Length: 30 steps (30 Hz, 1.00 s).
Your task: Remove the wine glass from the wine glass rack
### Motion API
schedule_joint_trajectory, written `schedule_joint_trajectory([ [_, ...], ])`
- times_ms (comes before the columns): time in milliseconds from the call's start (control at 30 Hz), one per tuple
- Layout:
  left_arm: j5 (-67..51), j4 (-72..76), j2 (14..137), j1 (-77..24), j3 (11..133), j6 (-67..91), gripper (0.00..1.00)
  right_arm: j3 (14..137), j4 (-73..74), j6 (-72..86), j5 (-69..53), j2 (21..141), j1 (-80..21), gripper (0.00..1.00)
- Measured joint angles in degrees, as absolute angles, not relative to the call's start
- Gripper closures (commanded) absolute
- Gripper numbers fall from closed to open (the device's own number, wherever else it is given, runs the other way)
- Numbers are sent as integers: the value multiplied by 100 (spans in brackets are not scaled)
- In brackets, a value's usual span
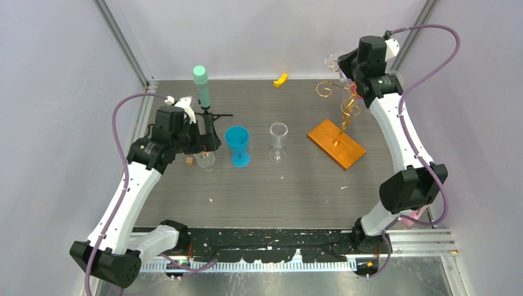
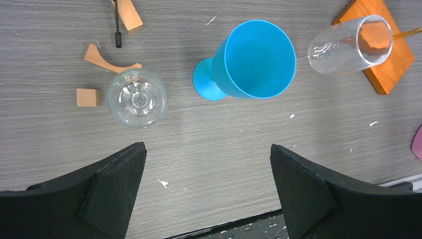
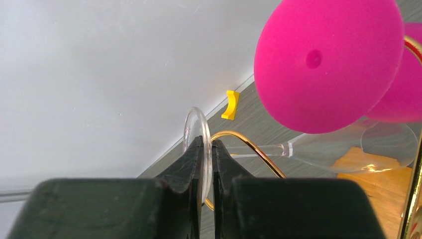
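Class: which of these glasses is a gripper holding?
The clear wine glass at the gold rack: the right gripper pinches its foot. The blue goblet and the clear glass beside it stand free.

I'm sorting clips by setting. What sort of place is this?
Likely a lab robot test cell: plain walls with metal frame rails, a scuffed grey table, and staged props like the wine glass rack and a blue goblet.

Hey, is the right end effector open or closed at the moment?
Shut. In the right wrist view, the right end effector has its two black fingers pinching the thin round foot of the clear wine glass.
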State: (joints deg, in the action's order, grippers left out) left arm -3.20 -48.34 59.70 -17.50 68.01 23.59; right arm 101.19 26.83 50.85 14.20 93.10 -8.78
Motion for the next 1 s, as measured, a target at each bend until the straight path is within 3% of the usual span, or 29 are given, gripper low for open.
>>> schedule_joint_trajectory([
  [1000, -379, -4856, 5883, -1750, 6801, 2379, 1, 8409, 1227, 6042, 1413, 8211, -858, 100],
])
